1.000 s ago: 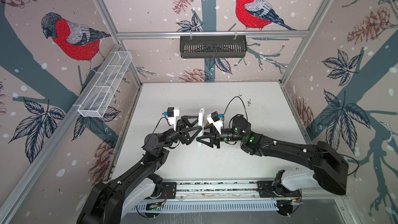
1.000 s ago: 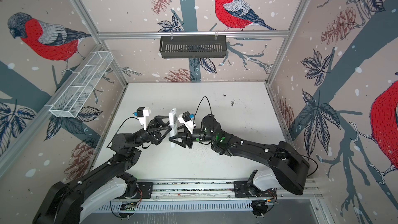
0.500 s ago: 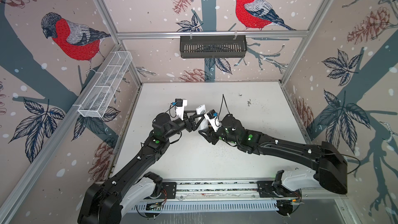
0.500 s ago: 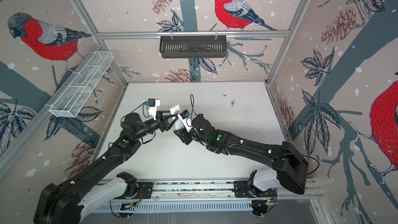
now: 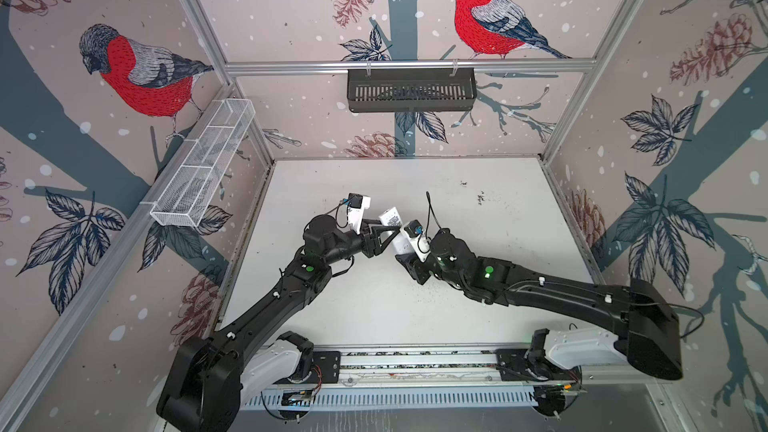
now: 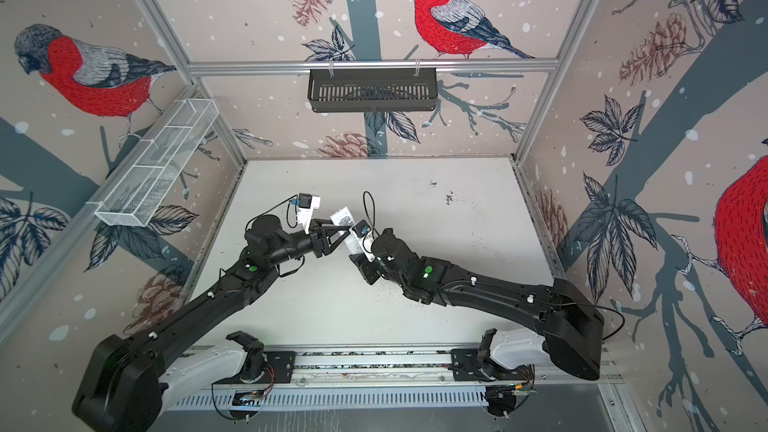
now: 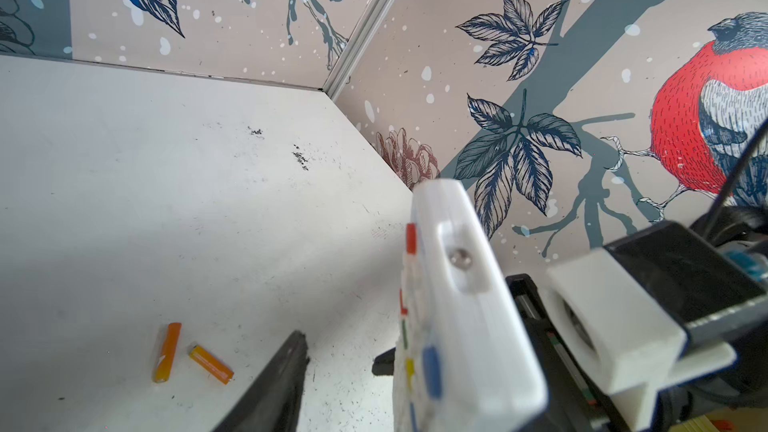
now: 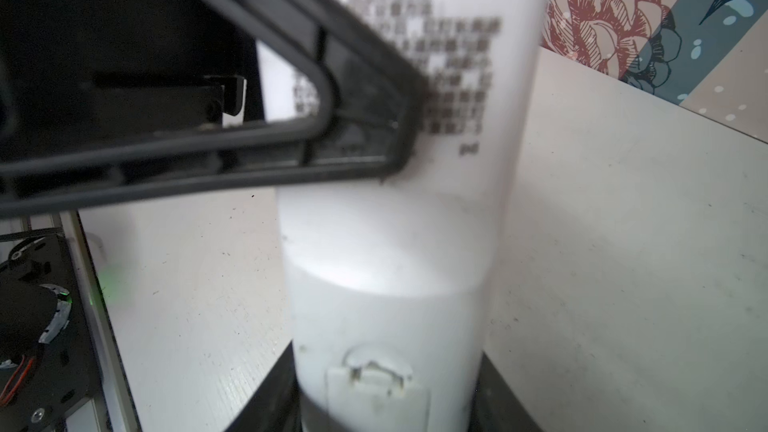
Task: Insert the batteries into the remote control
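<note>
The white remote control (image 5: 391,218) (image 6: 341,217) hangs tilted in mid-air between the two arms. My right gripper (image 5: 406,257) (image 8: 386,401) is shut on its plain end, where a small clip sits in the white back (image 8: 386,284). My left gripper (image 5: 383,235) (image 7: 399,338) straddles the end with the coloured buttons (image 7: 457,305). One of its fingers (image 8: 353,118) lies against the printed back. The other finger (image 7: 291,367) stands apart from the button face. Two orange batteries (image 7: 166,353) (image 7: 211,364) lie close together on the white table, hidden in both top views.
A black slotted basket (image 5: 411,89) hangs on the back wall and a white wire basket (image 5: 203,168) on the left wall. The arms' mounting rail (image 5: 415,363) runs along the table's front edge. Patterned walls close in three sides.
The left gripper has moved to the right and a little toward the back of the table. The left gripper's jaws have narrowed around the remote's free end. The right grip is unchanged.
</note>
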`<state>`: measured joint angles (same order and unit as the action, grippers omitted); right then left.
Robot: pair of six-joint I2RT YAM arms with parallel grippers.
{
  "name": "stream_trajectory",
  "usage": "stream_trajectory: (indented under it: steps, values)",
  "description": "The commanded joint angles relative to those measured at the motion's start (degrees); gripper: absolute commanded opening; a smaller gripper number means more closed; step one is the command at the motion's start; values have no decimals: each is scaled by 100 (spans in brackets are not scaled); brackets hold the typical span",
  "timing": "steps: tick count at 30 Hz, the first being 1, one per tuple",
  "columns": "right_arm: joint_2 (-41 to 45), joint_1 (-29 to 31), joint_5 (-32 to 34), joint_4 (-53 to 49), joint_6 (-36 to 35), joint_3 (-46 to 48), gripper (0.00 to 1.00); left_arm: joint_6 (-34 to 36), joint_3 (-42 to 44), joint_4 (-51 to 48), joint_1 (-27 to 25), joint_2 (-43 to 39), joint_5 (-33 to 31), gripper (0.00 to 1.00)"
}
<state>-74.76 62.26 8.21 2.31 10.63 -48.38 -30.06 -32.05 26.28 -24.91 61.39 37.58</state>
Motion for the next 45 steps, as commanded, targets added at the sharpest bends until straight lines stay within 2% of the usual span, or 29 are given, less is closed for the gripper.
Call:
stream_trajectory:
  steps: [1, 8, 13, 15, 17, 24, 28, 33, 39, 45]
  values:
    - [103, 87, 93, 639, -201, 20, 37, -189, 51, 210, 12, 115, -87, 59]
    - [94, 146, 201, 758, -233, 93, 36, -561, 204, 866, 12, 355, 144, 54]
    - [37, 122, 245, 793, -211, 145, 41, -458, 248, 741, 14, 366, -25, 41]
    - [-2, 70, 117, 782, -152, 163, 45, -455, 302, 721, 16, 334, -133, 37]
    - [-9, -30, -116, 758, -33, 178, 56, -461, 397, 721, 12, 292, -296, 35]
    - [269, -560, -1078, 977, 521, 574, 83, -585, 1003, 1007, 12, -83, -1027, 27]
    - [276, -981, -1664, 925, 1080, 676, 91, -630, 1297, 1184, 18, -294, -1296, 26]
    - [-191, -1266, -1784, 656, 2052, 559, 94, -927, 1820, 1636, 12, -600, -1696, 23]
    - [-870, -1262, -1979, 823, 3090, 426, 94, -1331, 2613, 2446, 3, -977, -2375, 21]
    - [-1528, -1087, -1933, 1032, 3574, 169, 94, -1207, 2918, 1938, -13, -1604, -3160, 20]
